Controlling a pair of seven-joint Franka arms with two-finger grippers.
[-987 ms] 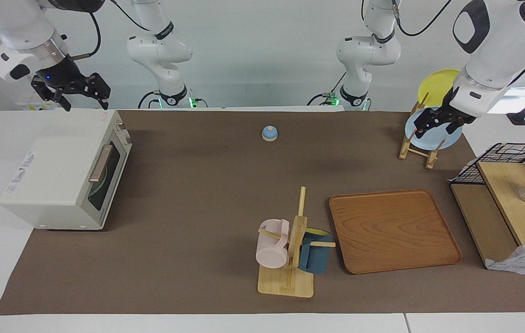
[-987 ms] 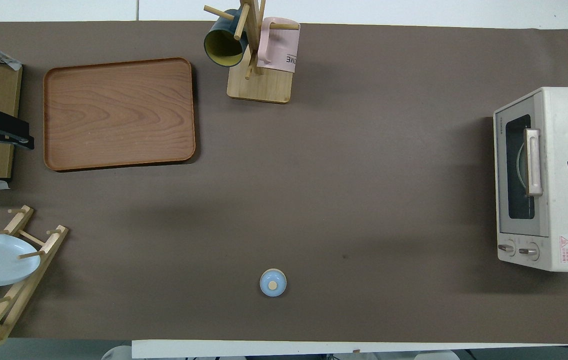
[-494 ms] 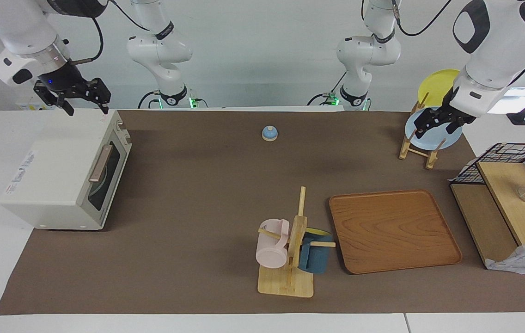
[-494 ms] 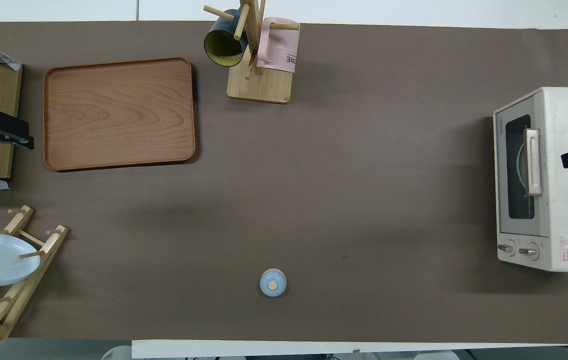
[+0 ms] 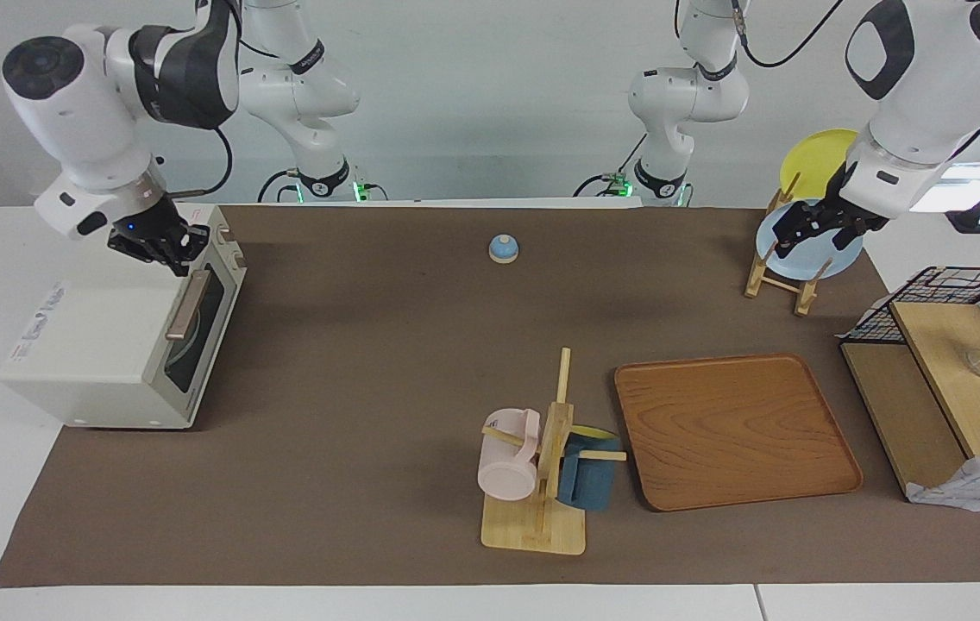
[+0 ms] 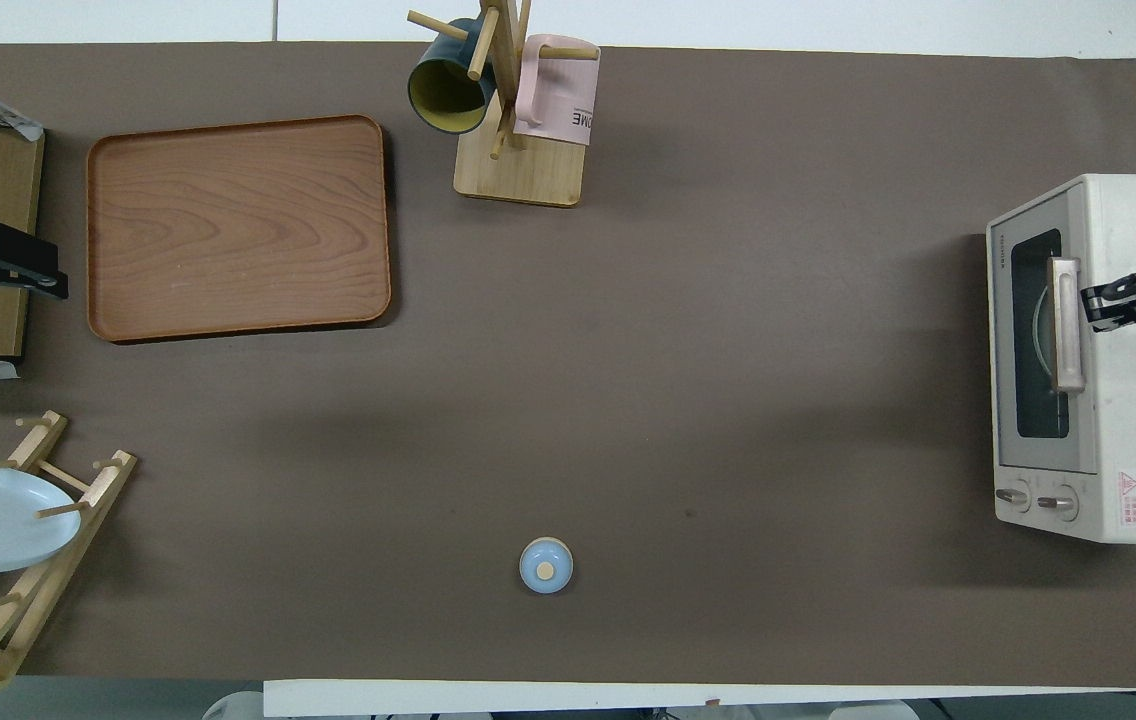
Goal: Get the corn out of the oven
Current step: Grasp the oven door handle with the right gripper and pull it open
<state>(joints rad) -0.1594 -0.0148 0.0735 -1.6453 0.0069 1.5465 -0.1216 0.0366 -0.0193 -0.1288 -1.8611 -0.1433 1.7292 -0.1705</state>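
The white oven [image 5: 102, 336] [image 6: 1128, 450] stands at the right arm's end of the table, its dark glass door closed and its bar handle [image 5: 188, 304] [image 6: 1065, 325] facing the table's middle. The corn is hidden; only a curved rim shows through the window. My right gripper [image 5: 169, 255] [image 6: 1093, 305] is shut with nothing in it, low over the oven's top front edge beside the handle. Near the wire basket [image 5: 779, 276], my left gripper [image 5: 800, 237] [image 6: 53, 283] waits open.
A wooden tray [image 5: 736, 431] [image 6: 238, 228] and a mug tree [image 5: 542, 466] [image 6: 518, 110] with two mugs stand farther from the robots. A small blue knobbed lid [image 5: 503, 249] [image 6: 546, 566] lies near the robots' side. A wire basket with wooden boards [image 5: 947, 362] sits at the left arm's end.
My right gripper has come down from higher above the oven to its top front edge by the handle, and its fingers have closed. The left arm has not moved.
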